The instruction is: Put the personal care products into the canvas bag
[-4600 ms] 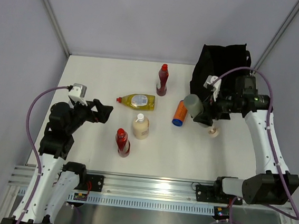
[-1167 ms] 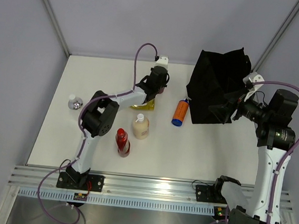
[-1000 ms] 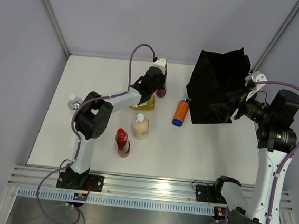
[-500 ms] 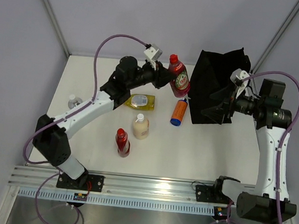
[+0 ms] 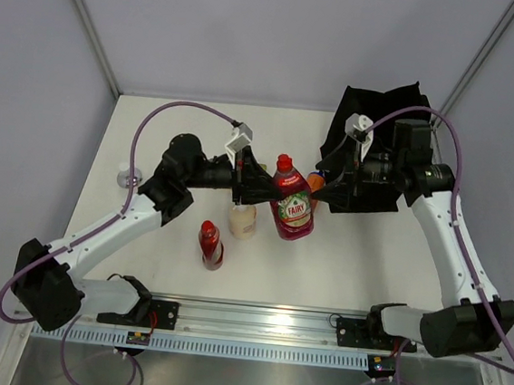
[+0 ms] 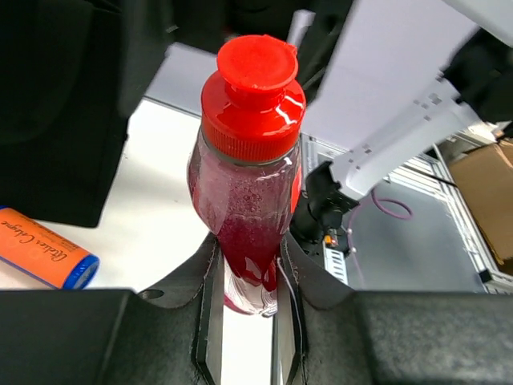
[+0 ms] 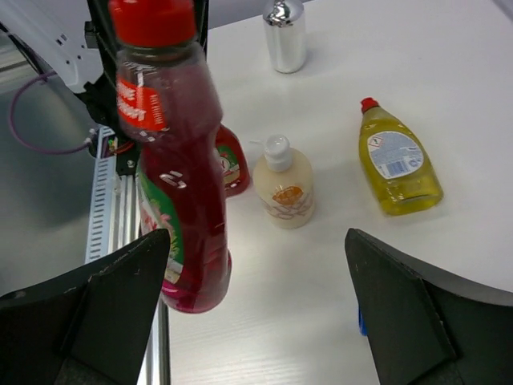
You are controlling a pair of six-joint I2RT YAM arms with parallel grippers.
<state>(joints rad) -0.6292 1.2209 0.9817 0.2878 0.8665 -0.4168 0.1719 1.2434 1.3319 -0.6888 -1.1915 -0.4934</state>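
We find the dark red bottle, with its red cap, clear body, red liquid and green-and-red label, raised roughly upright above the middle of the desk. The left fingers are clamped low on its body. The black canvas bag stands at the far right corner. Between bottle and bag are the right fingers, spread wide and empty, and the orange bottle, lying flat. The cream bottle, second dark red bottle and yellow bottle rest on the desk.

place: robotics lab cell | shown by: white table enclosed by plain grey panels | aluminium rail along bottom edge, cabled robot arms bolted to it
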